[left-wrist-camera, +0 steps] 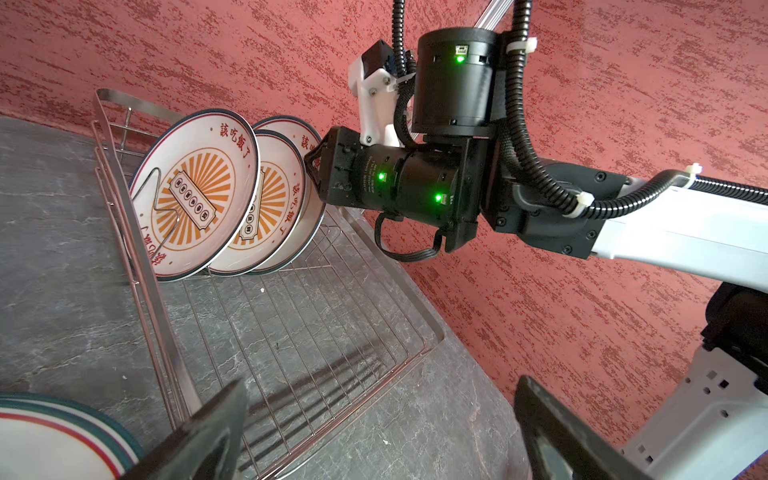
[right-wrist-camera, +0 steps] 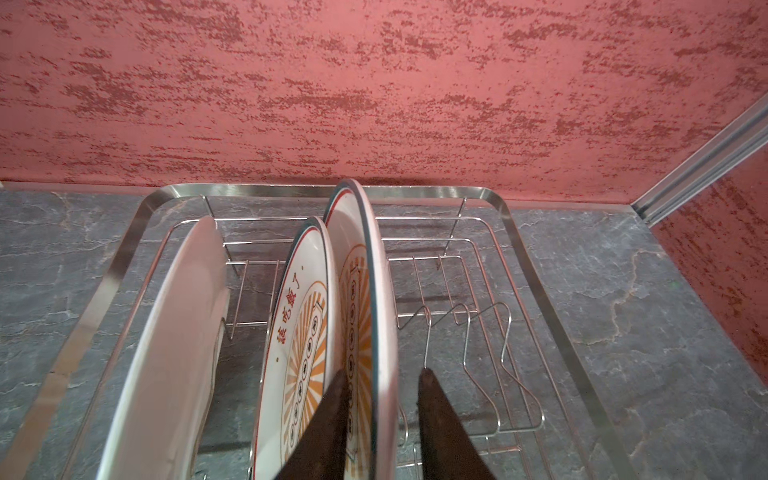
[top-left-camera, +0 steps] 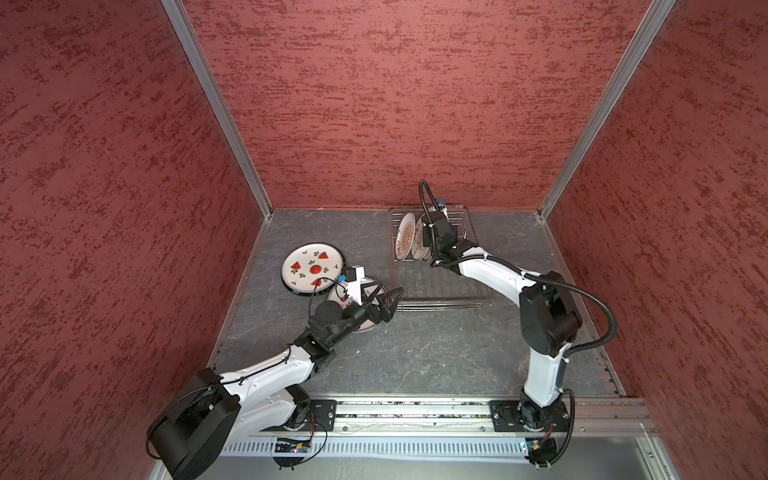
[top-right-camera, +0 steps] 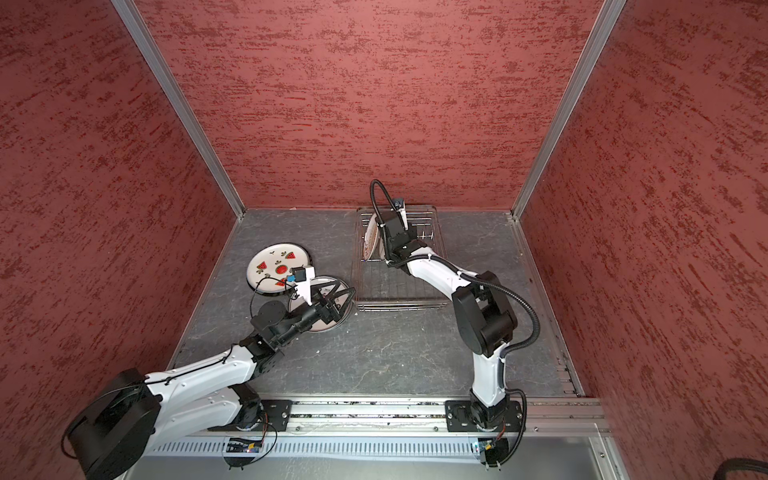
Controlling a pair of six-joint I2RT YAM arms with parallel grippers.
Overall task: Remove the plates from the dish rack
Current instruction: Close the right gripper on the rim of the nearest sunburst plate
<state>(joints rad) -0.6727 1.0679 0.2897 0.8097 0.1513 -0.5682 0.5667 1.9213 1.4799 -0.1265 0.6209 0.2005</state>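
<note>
Right gripper is down in the rack with one finger on each side of the end plate, right at its rim. The inner finger looks pressed against the printed face, but there's a sliver of gap behind the plate on the outer side, so I honestly can't tell if it's pinching it or just straddling it. That plate stands on edge at the far end of the rack, nearly against a second sunburst plate. A third plate stands a bit apart, with its back to the right wrist camera. The wire prongs are just beside the outer finger. Over on the other side, the left gripper has its jaws spread wide with nothing in them, hovering above a flat plate that lies on the table just off the rack's near left corner. The watermelon plate lies face up right beside that one, further toward the left wall.
</note>
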